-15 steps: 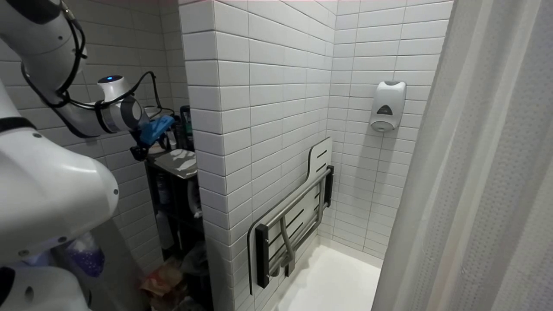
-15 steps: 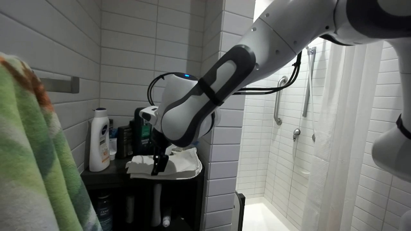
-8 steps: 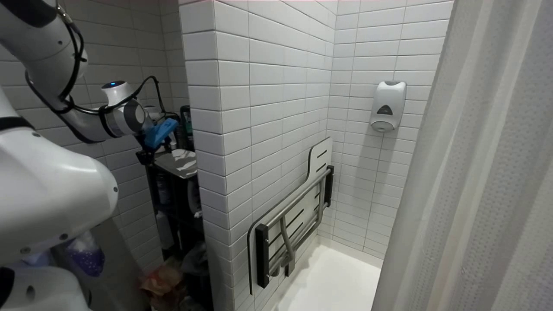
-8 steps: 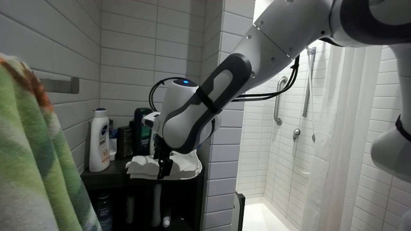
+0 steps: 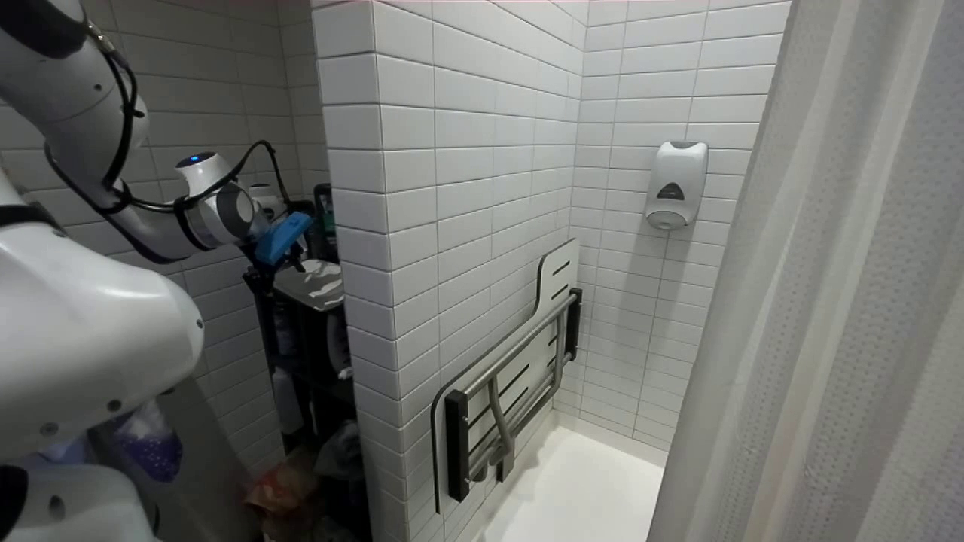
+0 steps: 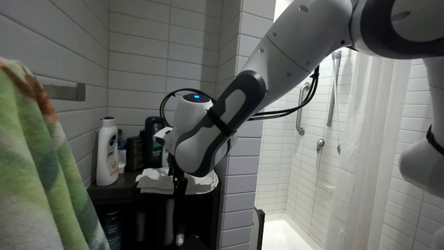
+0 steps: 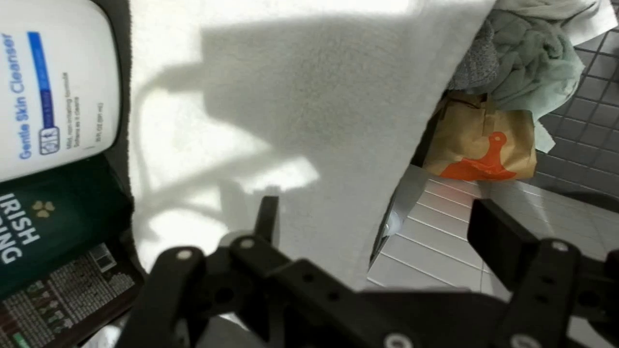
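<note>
Fingers (image 7: 500, 237) spread wide near a white towel (image 7: 329, 106); bottles (image 6: 152, 147) line the back edge of the shelf (image 6: 119, 191), beside tiled walls (image 6: 138, 59).

Above the white towel (image 7: 338, 96) and beyond the front edge of the shelf (image 6: 112, 194), the end effector (image 7: 375, 217) can pass freely. Along the back edge, the Irish Spring bottle (image 7: 58, 222) and the Gentle Skin Cleanser bottle (image 7: 82, 43) obstruct; the Nivea bottle (image 6: 108, 152) limits the left end, the tiled wall (image 6: 242, 173) the right.
</note>
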Controlling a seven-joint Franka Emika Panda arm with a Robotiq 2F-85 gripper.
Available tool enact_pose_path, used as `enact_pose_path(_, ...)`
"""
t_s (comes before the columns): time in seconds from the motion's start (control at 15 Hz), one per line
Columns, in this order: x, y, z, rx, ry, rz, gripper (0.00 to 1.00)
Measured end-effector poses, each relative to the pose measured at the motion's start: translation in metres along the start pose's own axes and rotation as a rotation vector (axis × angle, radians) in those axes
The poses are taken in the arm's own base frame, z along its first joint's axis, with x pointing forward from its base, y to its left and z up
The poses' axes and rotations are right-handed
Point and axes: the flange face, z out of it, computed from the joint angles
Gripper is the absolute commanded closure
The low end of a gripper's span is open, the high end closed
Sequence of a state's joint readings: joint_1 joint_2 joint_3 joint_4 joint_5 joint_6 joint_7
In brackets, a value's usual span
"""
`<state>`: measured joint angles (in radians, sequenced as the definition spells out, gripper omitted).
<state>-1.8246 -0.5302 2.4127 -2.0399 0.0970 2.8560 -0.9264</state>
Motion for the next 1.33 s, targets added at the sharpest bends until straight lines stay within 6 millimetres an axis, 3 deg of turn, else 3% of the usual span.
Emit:
enact_pose_path(0.53,0.012,-0.008,0.007,-0.087,-0.056,0.007,0.00)
enact_pose_path(1.33,0.007,-0.015,0.025,-0.155,-0.148,0.036,0.00)
